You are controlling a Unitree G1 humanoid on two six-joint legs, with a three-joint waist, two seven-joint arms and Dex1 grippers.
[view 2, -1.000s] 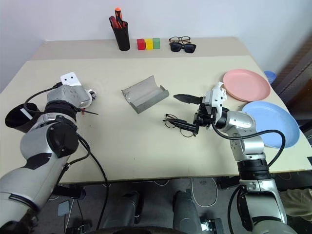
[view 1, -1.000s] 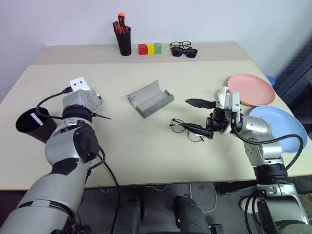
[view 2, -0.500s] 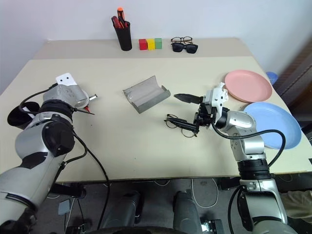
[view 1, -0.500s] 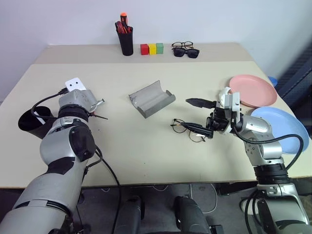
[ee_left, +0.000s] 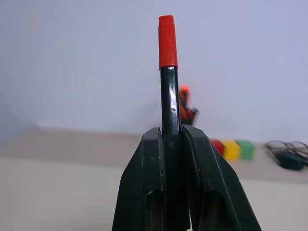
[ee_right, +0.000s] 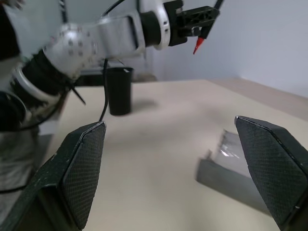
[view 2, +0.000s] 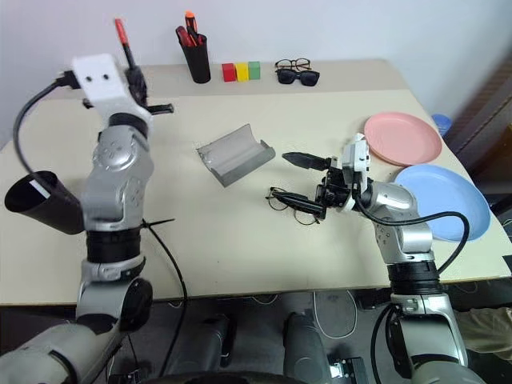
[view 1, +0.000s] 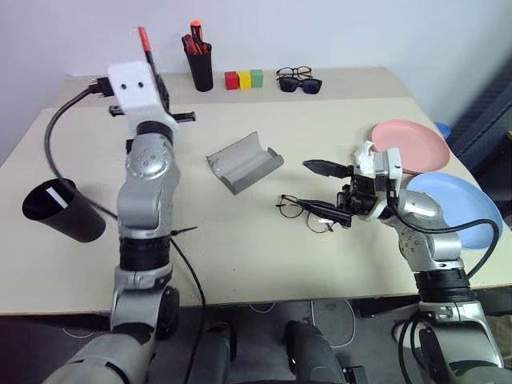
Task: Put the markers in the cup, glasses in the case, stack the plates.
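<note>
Red marker: slim, rigid, probably very light; glossy black barrel, likely slippery. Left hand is clamped on the black lower barrel, red end standing clear above the fingertips. It is held high, well above the surface, behind and beside the cup. The hold is near one end, so the pen could pivot if knocked against the cup's rim; squeeze looks centred between the pads, which should keep it straight.

Cup: wide, black, standing upright with its mouth up, something white showing inside. Light and probably easy to shove, so the drop should be from above without touching the rim.

Glasses: thin wire frame, lying flat on the surface well to the cup's right, beyond the open grey case. Fragile, springy, little to grip; best taken at the bridge or a rim edge, not across a lens. Right hand hovers at them with fingers spread wide, one finger above, one low by the frame; nothing held.

Case: hard shell, lid open, between cup and glasses. May slide when the glasses go in.

Pink plate and blue plate: farthest from the cup, side by side, unstacked. Stiff, light plastic; take by the rim.
</note>
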